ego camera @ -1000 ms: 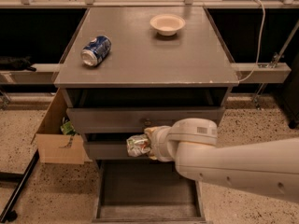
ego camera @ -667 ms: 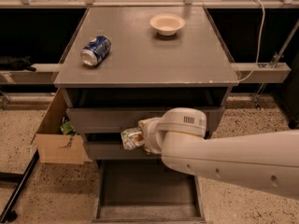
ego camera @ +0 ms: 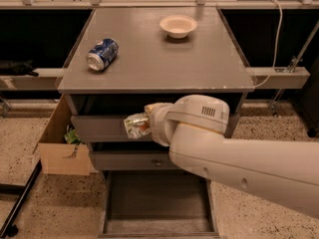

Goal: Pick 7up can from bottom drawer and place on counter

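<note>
My gripper (ego camera: 145,123) is shut on the 7up can (ego camera: 136,125), a dented silvery-white can with green markings. It holds the can in the air in front of the upper drawer fronts, just below the front edge of the counter (ego camera: 164,59). The bottom drawer (ego camera: 157,205) is pulled open below, its flat grey floor bare. My white arm (ego camera: 239,158) comes in from the lower right and hides part of the drawer fronts.
A blue and white can (ego camera: 102,54) lies on its side at the counter's left. A white bowl (ego camera: 178,26) stands at the counter's back. An open cardboard box (ego camera: 62,143) sits on the floor left of the cabinet. A black stand leg (ego camera: 20,203) lies at lower left.
My gripper has lifted the 7up can up and slightly left, from level with the lower drawer fronts to just under the counter's front edge.
</note>
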`<state>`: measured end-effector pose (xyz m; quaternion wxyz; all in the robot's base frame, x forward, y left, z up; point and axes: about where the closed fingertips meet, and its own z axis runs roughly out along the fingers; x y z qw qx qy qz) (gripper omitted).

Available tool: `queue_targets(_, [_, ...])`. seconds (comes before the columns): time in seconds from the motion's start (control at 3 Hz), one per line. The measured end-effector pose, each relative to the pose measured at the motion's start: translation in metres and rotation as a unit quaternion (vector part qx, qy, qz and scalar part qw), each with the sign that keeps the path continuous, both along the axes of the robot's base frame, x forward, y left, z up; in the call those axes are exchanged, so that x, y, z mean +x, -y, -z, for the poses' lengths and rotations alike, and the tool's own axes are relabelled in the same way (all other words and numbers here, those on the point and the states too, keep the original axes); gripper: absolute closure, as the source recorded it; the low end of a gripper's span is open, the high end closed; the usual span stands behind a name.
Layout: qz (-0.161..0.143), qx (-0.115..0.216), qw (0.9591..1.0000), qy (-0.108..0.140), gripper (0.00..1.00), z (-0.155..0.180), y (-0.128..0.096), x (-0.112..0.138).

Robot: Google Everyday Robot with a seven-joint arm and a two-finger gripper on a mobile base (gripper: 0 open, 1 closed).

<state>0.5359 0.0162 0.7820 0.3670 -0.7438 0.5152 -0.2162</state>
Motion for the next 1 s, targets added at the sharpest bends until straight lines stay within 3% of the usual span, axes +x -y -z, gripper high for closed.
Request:
queue_targets(0.33, [-0.016,-0.003,0.9994,-0.030,1.00,0.023,-0.010,0.005])
queue_targets(0.67, [-0.004,0.001,0.9989,-0.048,1.00,0.005,-0.016,0.032])
queue_targets(1.0, [0.010,0.043,0.9990,-0.006,1.00,-0.085,-0.020,0.052])
